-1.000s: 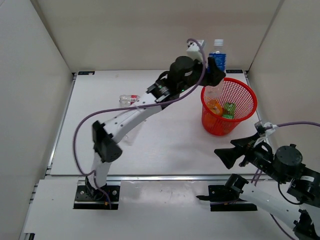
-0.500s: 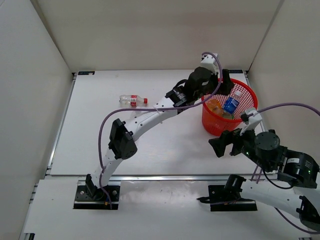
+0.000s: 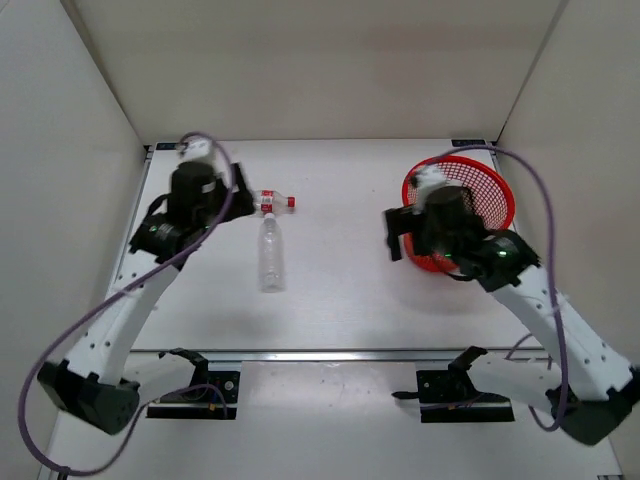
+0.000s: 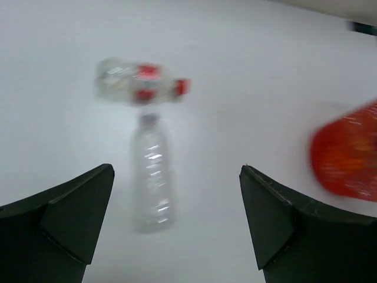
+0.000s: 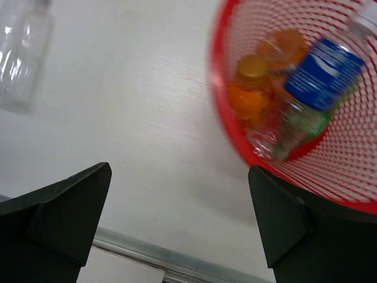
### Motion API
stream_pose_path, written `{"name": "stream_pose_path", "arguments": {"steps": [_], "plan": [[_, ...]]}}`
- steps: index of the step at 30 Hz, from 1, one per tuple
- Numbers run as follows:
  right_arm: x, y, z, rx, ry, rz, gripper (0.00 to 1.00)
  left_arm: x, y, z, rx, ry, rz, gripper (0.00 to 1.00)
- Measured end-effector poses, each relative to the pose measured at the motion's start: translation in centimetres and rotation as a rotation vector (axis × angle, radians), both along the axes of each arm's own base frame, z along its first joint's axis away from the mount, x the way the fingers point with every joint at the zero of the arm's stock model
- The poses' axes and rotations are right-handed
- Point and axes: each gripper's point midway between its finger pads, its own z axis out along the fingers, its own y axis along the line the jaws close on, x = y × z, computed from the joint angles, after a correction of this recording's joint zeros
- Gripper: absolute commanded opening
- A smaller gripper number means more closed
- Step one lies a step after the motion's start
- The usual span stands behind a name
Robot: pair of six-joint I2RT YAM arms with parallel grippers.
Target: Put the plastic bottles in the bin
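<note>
Left on the white counter (image 3: 340, 285), a red-capped clear plastic bottle (image 3: 268, 201) lies just behind a plain clear bottle (image 3: 270, 256); round red mesh bin (image 3: 497, 186) stands right.

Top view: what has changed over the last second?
The left gripper let go of the blue bottle, which now lies in the bin. It then swung back left and is now open, facing the red-label bottle and the clear bottle. The right gripper came forward beside the bin, open. The red-label bottle and the bin stayed put.
</note>
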Motion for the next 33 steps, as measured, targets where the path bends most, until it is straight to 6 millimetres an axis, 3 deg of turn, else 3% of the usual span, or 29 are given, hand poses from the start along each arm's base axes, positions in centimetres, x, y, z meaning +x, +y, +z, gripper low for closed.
{"name": "stream_pose_path", "arguments": {"steps": [2,4,7,12,16,19,25,30,33], "plan": [[-0.6,5.2,-0.7,-0.075,0.004,0.149,0.99,-1.7,7.4,-3.9,0.021,0.098,0.161,0.99],[-0.8,10.1,-1.0,-0.107,0.020,0.279,0.99,-4.1,12.7,-7.7,0.070,0.190,0.314,0.98],[2.0,15.4,-0.8,-0.106,0.020,0.326,0.99,-8.7,13.8,-10.3,0.137,0.290,0.321,0.99],[6.1,24.3,-3.1,-0.120,0.032,0.373,0.99,-12.1,14.6,-8.3,0.132,0.260,0.323,0.98],[7.3,30.7,-7.7,-0.118,0.079,0.419,0.99,-13.5,15.0,-6.3,0.138,0.231,0.323,0.99],[7.2,32.4,-12.1,-0.133,0.142,0.428,0.98,-13.9,15.2,-5.9,0.156,0.224,0.323,0.99],[7.8,32.4,-18.9,-0.136,0.218,0.409,0.89,-14.4,15.9,-6.6,0.209,0.263,0.334,0.99],[8.3,32.9,-22.0,-0.119,0.231,0.411,0.85,-14.4,15.9,-8.0,0.232,0.295,0.331,0.98],[8.4,33.8,-23.3,-0.108,0.227,0.438,0.71,-14.5,16.0,-8.9,0.244,0.316,0.328,0.98]]}}
